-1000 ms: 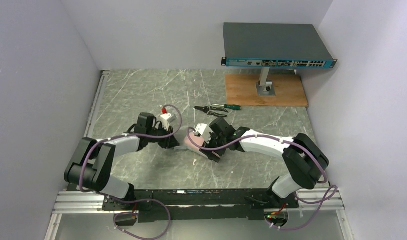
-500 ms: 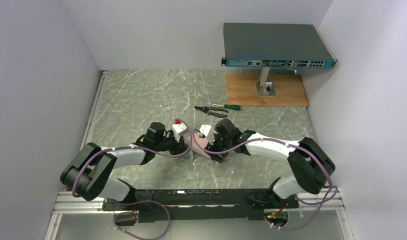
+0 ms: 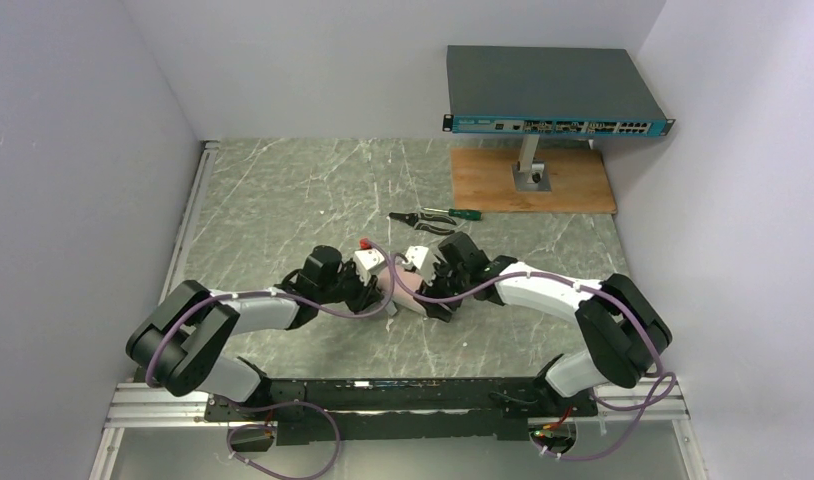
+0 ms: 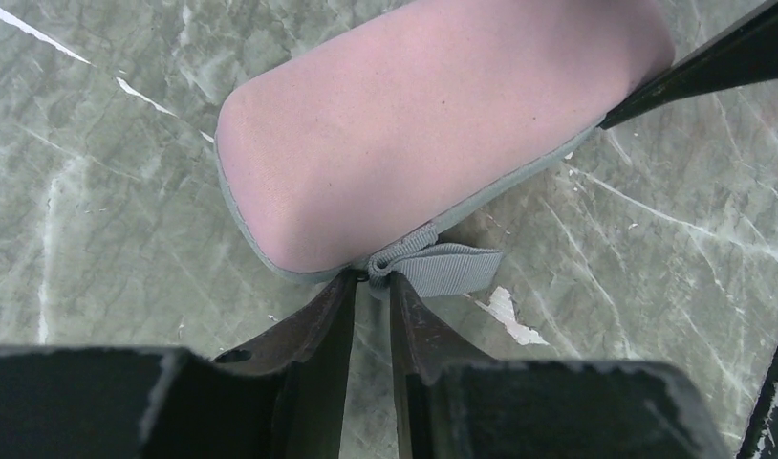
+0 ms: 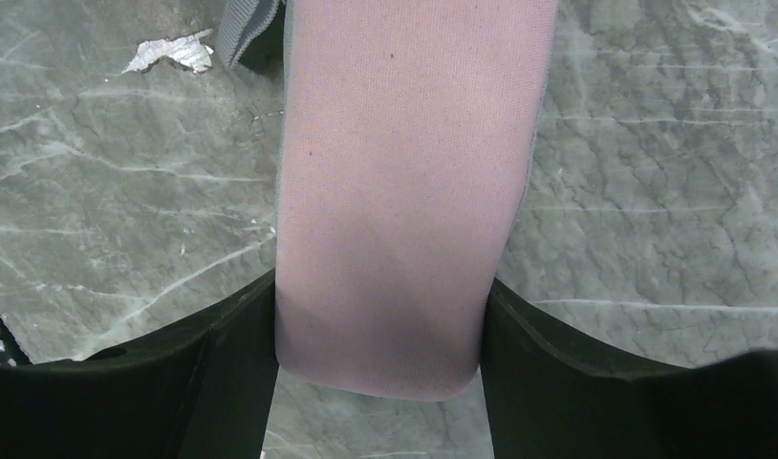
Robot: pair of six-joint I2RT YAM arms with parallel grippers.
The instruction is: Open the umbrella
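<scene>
The umbrella (image 3: 399, 292) shows only as a rounded pale pink fabric bundle with grey edging, lying on the table between both grippers. Its shaft and handle are hidden. In the left wrist view the bundle (image 4: 414, 124) has a grey ribbon loop (image 4: 452, 268) at its near edge. My left gripper (image 4: 372, 279) is nearly closed, with its tips pinching the base of that loop. In the right wrist view my right gripper (image 5: 380, 316) grips the bundle's (image 5: 404, 172) end from both sides. In the top view the left gripper (image 3: 381, 300) and the right gripper (image 3: 425, 298) meet at the bundle.
Pliers (image 3: 423, 222) and a green-handled tool (image 3: 465, 212) lie behind the bundle. A network switch (image 3: 553, 92) stands on a post over a wooden board (image 3: 573, 185) at the back right. A white chip marks the table (image 4: 507, 311).
My left arm has swung right, up to the bundle, and its gripper now sits at the loop. My right gripper has shifted slightly right with the bundle.
</scene>
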